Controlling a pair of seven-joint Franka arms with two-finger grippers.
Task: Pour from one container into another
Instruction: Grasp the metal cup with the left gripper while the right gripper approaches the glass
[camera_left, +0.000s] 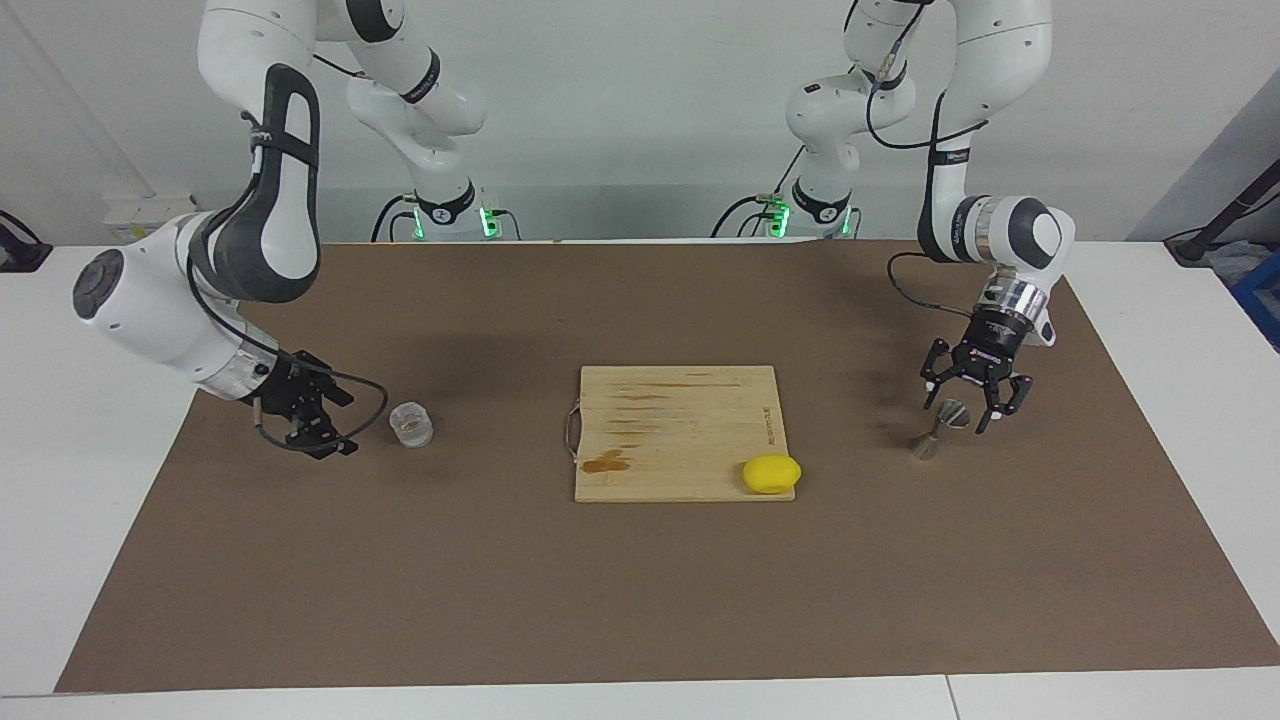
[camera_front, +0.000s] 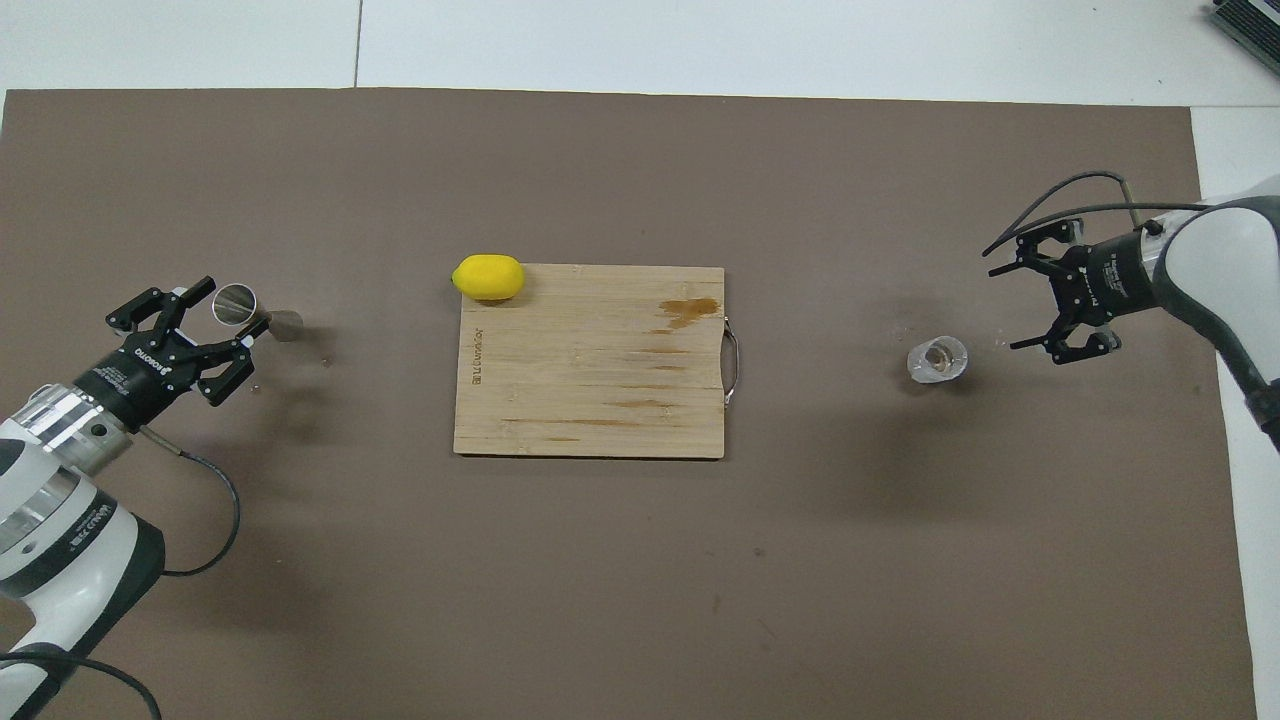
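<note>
I take the cutting board (camera_left: 678, 432) as my landmark; it lies mid-counter (camera_left: 640, 600) on the brown mat, with a yellow lemon (camera_left: 771, 473) on the board's corner that is farthest from the robots, toward the left arm's end.

My left tool (camera_left: 978, 402) is spread wide and sits around the top of the steel jigger (camera_left: 940, 428), which stands well apart from the board toward the left arm's end. From the overhead view the jigger's round rim (camera_front: 236, 303) shows between my fingers, but I judge that nothing is pinched yet. My right tool (camera_left: 318, 428) is also spread open, held above the mat and pointing mostly down, just beside the clear glass tumbler (camera_left: 412, 423), which stands well apart from the board toward the right arm's end; there seems to be a little something in its bottom, though I cannot tell what.

What worries me:

- The jigger is narrow-waisted and light. If one finger meets it before the other, I expect it to tip or skate on the mat.
- The tumbler is thick, smooth glass. A grip too high or too shallow could let it slip or rotate once I tilt it.
- The two vessels are far apart, with the board between them. A low carry risks clipping the board or the lemon.
- The jigger's mouth is small, so a fast or off-centre pour would probably spill onto the mat.
</note>
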